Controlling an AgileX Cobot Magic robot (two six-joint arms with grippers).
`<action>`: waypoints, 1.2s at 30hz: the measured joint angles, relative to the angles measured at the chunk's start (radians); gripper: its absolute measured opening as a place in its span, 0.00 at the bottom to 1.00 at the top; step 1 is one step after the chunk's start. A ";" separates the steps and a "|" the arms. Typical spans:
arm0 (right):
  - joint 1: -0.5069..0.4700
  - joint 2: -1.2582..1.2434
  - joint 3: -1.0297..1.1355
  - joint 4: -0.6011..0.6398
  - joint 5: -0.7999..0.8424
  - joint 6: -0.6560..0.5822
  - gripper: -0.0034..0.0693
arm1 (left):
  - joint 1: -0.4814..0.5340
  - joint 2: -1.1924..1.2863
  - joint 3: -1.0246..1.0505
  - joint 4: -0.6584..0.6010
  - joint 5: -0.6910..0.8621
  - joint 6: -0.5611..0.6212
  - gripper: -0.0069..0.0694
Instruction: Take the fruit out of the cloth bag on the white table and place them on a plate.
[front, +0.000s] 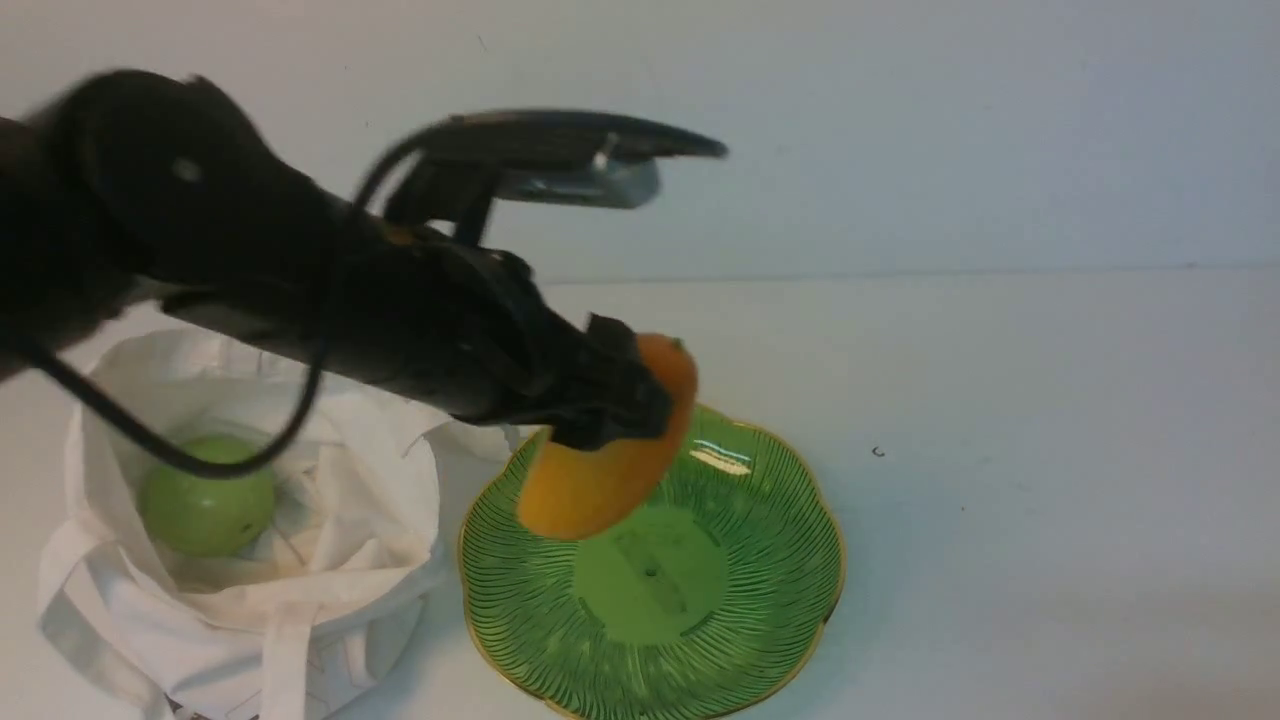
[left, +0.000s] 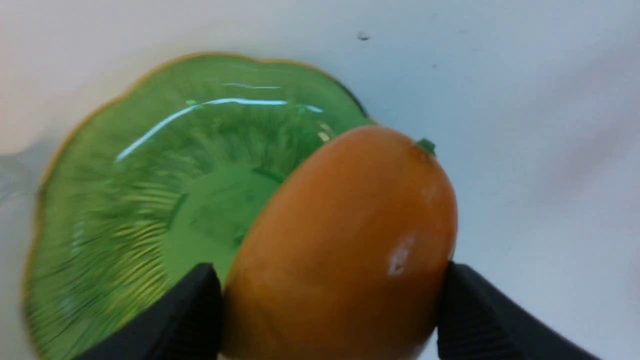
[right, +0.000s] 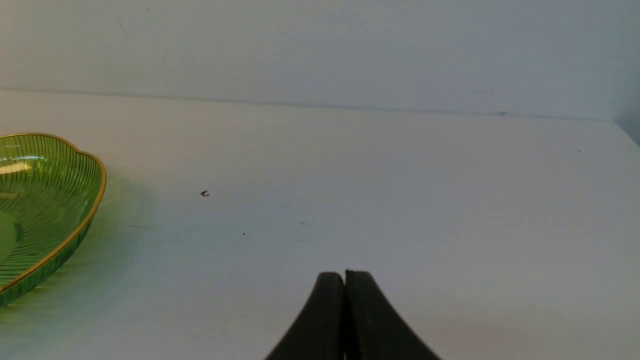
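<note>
My left gripper (front: 612, 420) is shut on the orange mango-like fruit (front: 610, 455) and holds it in the air just above the green scalloped plate (front: 770, 610). In the left wrist view both black fingers (left: 470, 305) press the sides of the orange fruit (left: 345, 240), with the plate (left: 150, 190) below. The round green fruit (front: 205, 505) lies inside the open white cloth bag (front: 330, 570) on the white table (front: 1050, 450), left of the plate. My right gripper (right: 345, 274) is shut and empty, low over bare table to the right of the plate (right: 45, 210).
A small dark speck (front: 878, 452) lies on the table right of the plate. The table's back edge meets a pale wall (front: 900, 150). The left arm's black cable (front: 310, 390) hangs over the bag.
</note>
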 joint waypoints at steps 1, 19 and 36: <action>0.000 0.000 0.000 0.000 0.000 0.000 0.03 | -0.011 0.021 0.000 -0.009 -0.027 0.007 0.74; 0.000 0.000 0.000 0.000 0.000 0.000 0.03 | -0.051 0.355 0.001 -0.057 -0.252 0.014 0.80; 0.000 0.000 0.000 0.000 0.000 0.000 0.03 | 0.010 0.045 0.001 -0.022 -0.100 0.015 0.59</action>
